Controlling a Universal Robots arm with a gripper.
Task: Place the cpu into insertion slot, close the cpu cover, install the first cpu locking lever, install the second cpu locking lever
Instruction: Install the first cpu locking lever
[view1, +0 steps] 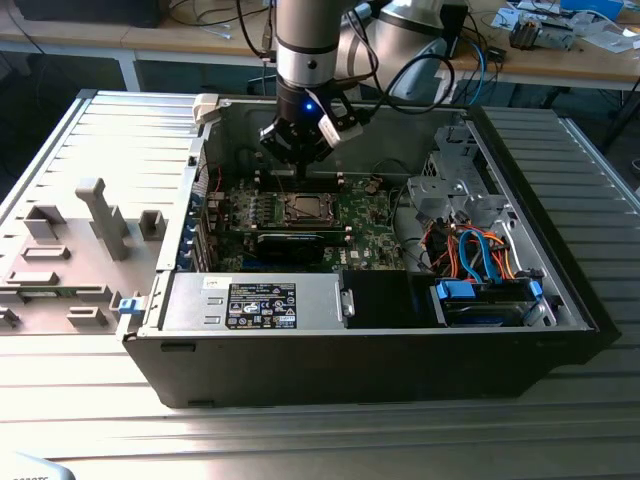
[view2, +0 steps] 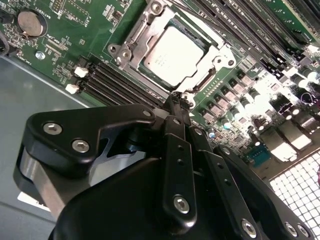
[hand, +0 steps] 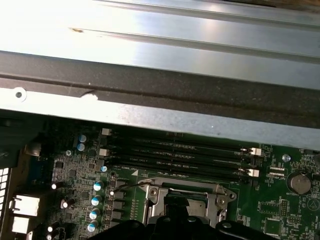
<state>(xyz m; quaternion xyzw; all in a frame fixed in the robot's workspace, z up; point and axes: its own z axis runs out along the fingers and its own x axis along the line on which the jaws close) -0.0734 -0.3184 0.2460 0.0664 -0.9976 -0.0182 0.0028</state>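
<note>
An open computer case (view1: 560, 300) lies on its side on a ribbed metal table (view1: 300, 440), and a grey plate with upright holders rests at the exterior view's left. Inside the case, a silver-grey power supply box (view1: 260, 303) sits along the near wall, and a bundle of blue and orange cables (view1: 470, 255) lies at the exterior view's right. The green motherboard (view1: 365, 235) covers the floor of the case toward the far wall.

The robot arm (view1: 308, 40) comes down from above into the far part of the case. Its gripper (view2: 179, 107) hangs just above the board, at the far edge of the socket as the exterior view shows it. In the second wrist view the two black fingers (view2: 176, 150) are pressed together to a narrow tip, with nothing visible between them. The tip stands just beside a corner of the socket frame, but I cannot tell if it touches a lever there.

The insertion slot (view2: 150, 22) sits in the middle of the motherboard, beside the dark memory slots (view2: 122, 82). The cpu cover (view2: 131, 50) lies flat down over the socket. The cpu (view2: 172, 52) is already seated inside, and its grey metal top shows through the cover's window. A round coin battery (view2: 29, 23) sits well apart from the socket.
</note>
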